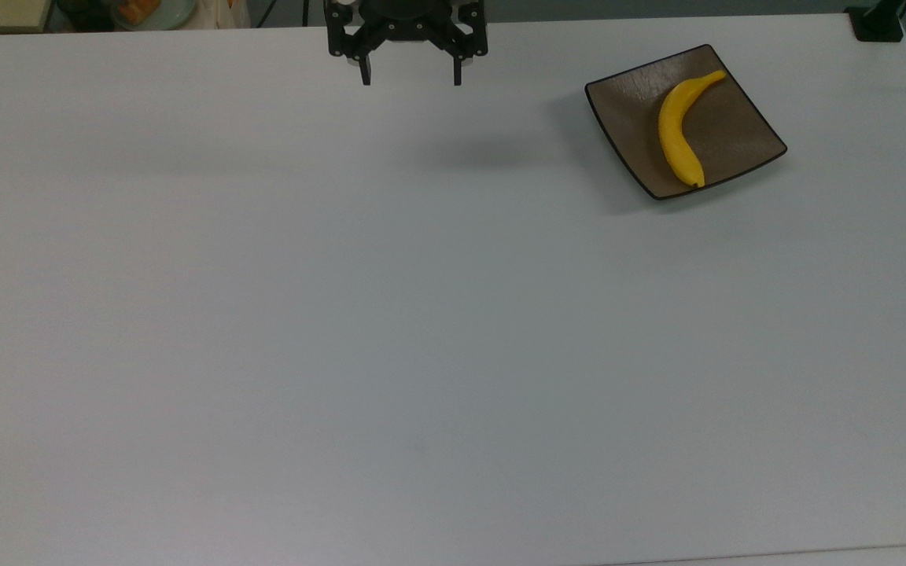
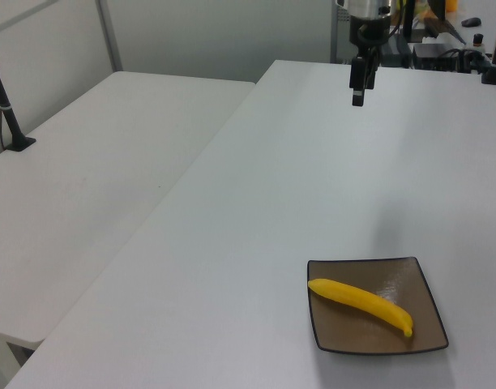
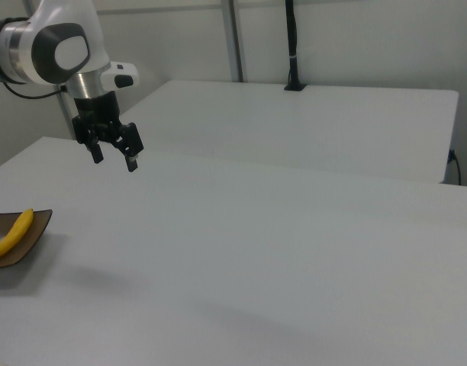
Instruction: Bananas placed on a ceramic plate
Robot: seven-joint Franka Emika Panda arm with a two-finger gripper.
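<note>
The desk is a plain white, matte surface. A square brown-grey ceramic plate rests directly on it near the top view's upper right corner, set diagonally to the desk edges. In the left view, the ceramic plate lies toward the desk's near edge.

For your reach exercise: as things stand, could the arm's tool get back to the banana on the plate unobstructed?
Probably yes. The tool hangs open above bare table, and nothing stands between it and the banana, which lies uncovered on the plate.
</note>
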